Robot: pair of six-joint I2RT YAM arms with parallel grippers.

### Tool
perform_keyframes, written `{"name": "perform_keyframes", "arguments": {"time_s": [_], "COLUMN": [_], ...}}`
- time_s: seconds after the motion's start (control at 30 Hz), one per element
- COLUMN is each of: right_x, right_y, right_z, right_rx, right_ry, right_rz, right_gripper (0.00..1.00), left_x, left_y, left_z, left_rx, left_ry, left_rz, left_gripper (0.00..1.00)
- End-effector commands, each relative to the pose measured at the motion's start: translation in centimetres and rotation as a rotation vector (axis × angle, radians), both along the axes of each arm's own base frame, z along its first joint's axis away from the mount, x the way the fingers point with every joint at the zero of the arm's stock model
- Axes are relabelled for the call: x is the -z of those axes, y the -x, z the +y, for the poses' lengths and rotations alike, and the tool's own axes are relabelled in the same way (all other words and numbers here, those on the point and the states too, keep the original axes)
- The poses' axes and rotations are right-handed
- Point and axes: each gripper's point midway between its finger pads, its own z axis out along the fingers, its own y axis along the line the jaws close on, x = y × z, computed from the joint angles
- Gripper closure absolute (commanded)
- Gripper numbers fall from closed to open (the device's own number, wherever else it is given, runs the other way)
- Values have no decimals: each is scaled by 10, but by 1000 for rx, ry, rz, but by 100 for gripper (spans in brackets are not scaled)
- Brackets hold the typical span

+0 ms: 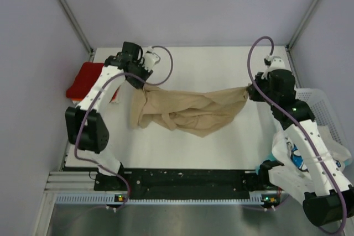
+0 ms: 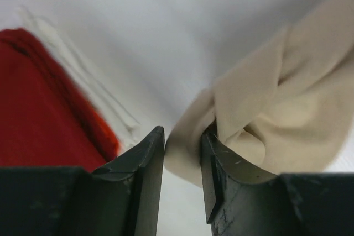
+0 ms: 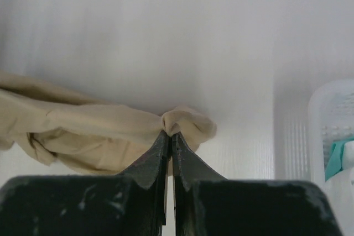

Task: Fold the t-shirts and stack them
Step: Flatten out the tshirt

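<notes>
A tan t-shirt (image 1: 188, 111) is bunched and stretched across the middle of the table between my two grippers, sagging toward the near side. My left gripper (image 1: 138, 84) is partly open at its left end; in the left wrist view a fold of tan cloth (image 2: 276, 92) sits between the jaws of the gripper (image 2: 182, 134). My right gripper (image 1: 249, 91) is shut on the right end; in the right wrist view the gripper (image 3: 169, 135) pinches a small knot of the shirt (image 3: 83, 131). A folded red t-shirt (image 1: 86, 80) lies at the far left, also seen beside my left fingers (image 2: 38, 109).
White cloth (image 2: 88, 81) lies under the red shirt's edge. A white mesh basket (image 1: 323, 109) stands at the right table edge, holding white and teal cloth (image 1: 296, 156); its rim (image 3: 332, 120) shows in the right wrist view. Metal frame posts rise at the back corners.
</notes>
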Motion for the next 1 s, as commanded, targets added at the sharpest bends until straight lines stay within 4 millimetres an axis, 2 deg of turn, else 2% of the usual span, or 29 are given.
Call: {"name": "perform_keyframes", "arguments": {"time_s": [0.0, 0.07, 0.1, 0.2, 0.23, 0.33, 0.5, 0.6, 0.7, 0.9, 0.93, 0.97], "right_x": [-3, 2, 4, 7, 7, 7, 11, 13, 13, 13, 12, 12], "right_y": [-12, -12, -11, -11, -11, -13, -14, -15, -15, -14, -15, -15], "right_z": [-2, -1, -1, -4, -3, -5, -6, -6, -6, -8, -9, -9], "right_rx": [25, 18, 18, 28, 27, 32, 38, 41, 40, 48, 51, 52], "right_ry": [-3, -2, 0, 12, 12, 18, 26, 28, 27, 33, 34, 35], "right_rz": [-37, -24, -20, -18, -16, -18, -10, -4, -4, -7, -8, -10], "right_gripper": [100, 100, 100, 100, 100, 100, 100, 100, 100, 100, 100, 100], "left_x": [-19, -20, -21, -19, -20, 0, 46, 74, 94, 113, 115, 114], "left_y": [-120, -130, -131, -119, -110, -69, -10, 12, 13, -1, -6, -12], "left_z": [58, 65, 61, 46, 38, 15, 7, 1, -4, -18, -18, -16], "left_rx": [-368, -411, -400, -309, -250, -84, 18, 38, 35, 26, 12, -10], "left_ry": [-2, 39, 77, 121, 138, 166, 168, 183, 186, 209, 199, 188], "left_rz": [-155, -112, -100, -95, -92, -13, 170, 264, 289, 299, 291, 273], "left_gripper": [58, 53, 52, 51, 51, 54, 55, 53, 53, 55, 62, 79]}}
